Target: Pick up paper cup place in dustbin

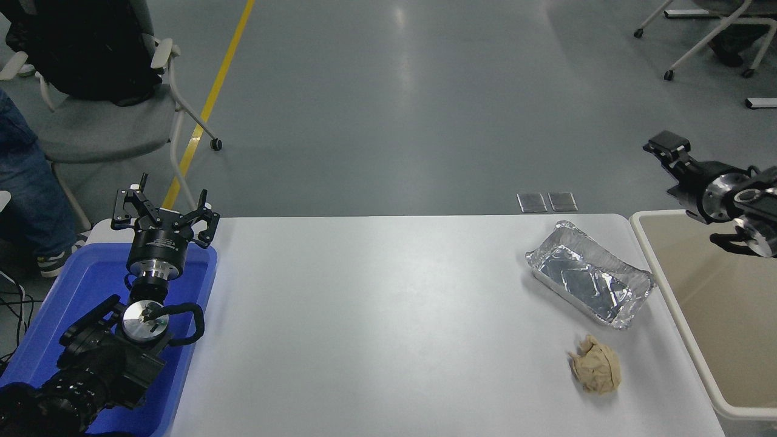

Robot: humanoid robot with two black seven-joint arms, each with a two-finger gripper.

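The paper cup is not visible anywhere in the head view. The dustbin, a beige bin with a thick pale rim, stands off the table's right end, and what shows of its inside is bare. My right gripper comes in from the right edge and hangs in the air above the dustbin's far left corner, pointing left and away. From this angle its state does not show, and nothing can be seen in it. My left gripper is parked open over the far end of the blue tray at the lower left.
A crinkled silver foil tray lies at the table's right, close to the dustbin. A crumpled tan paper ball sits nearer the front right. A grey chair and a person's leg are at the far left.
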